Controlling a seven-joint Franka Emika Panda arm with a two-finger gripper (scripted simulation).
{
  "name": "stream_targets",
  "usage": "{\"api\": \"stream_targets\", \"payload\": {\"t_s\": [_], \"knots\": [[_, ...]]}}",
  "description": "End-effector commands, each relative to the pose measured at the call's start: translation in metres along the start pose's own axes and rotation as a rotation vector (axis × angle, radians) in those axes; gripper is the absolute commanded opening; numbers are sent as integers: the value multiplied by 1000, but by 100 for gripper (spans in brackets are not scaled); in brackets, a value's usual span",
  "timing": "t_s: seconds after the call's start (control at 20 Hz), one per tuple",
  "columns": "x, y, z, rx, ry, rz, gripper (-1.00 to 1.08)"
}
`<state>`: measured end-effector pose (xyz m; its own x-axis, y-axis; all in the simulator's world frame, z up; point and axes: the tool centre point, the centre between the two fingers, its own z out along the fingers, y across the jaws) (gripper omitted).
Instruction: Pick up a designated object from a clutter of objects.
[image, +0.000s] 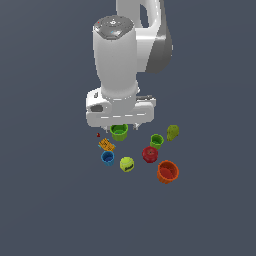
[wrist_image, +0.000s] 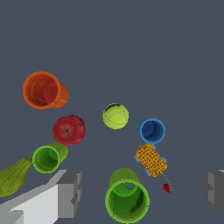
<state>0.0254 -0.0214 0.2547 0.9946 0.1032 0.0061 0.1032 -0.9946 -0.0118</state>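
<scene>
The gripper (wrist_image: 140, 188) hangs with jaws wide apart. The blue cup (wrist_image: 151, 131) looks light, rigid, probably thin-walled; I'd pinch across its rim.

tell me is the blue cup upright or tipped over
Upright. The blue cup shows its round open mouth to the wrist camera, and in the exterior view it sits mouth up on the floor.

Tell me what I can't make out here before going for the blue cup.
- Gripper: hidden behind the hand body in the exterior view; both fingers cut off by the wrist view's edges.
- Pear-like green piece: cut off at the wrist view's edge.
- Small red piece: too small to identify in the exterior view.
- Blue cup: ribbing not resolvable.
</scene>
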Motion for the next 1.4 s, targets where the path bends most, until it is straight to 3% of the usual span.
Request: {"api": "stream_targets", "payload": {"t_s": [0.0,0.65,1.35], "knots": [[4,11,23,-1,-1,-29,100],[6,64,142,-9,-6,-174,100],[2,73,171,-11,-8,-197,100]]}}
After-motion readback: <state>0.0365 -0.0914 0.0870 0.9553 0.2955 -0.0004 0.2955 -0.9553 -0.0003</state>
